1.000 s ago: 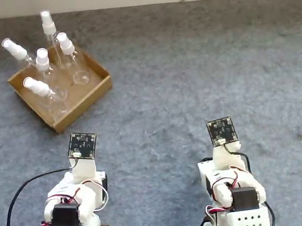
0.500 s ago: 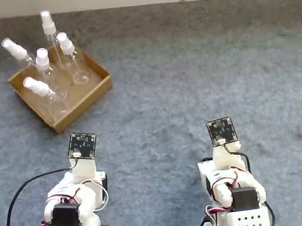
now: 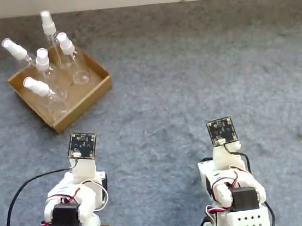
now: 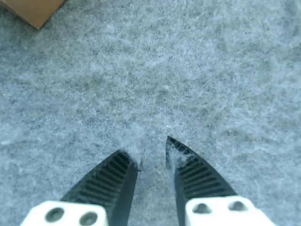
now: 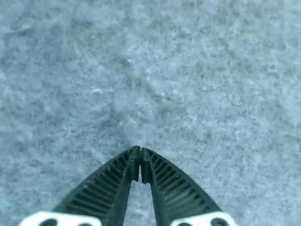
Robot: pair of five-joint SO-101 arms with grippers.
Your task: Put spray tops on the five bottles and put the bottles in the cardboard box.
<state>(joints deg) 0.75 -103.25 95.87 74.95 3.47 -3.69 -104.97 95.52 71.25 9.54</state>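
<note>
- Cardboard box: far left on the grey felt mat, well apart from both arms.
- Five clear bottles, each with a white spray top: all inside the box, upright or leaning.
- Left gripper: near side, low over the mat, narrow gap between its fingers, holding nothing.
- Right gripper: near side, tips pressed together, holding nothing.

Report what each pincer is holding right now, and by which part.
Nothing is held. The left pincer is slightly open and empty over the grey carpet; the right pincer is shut on nothing.

Bright, even, diffuse light; faint soft shadows.
</note>
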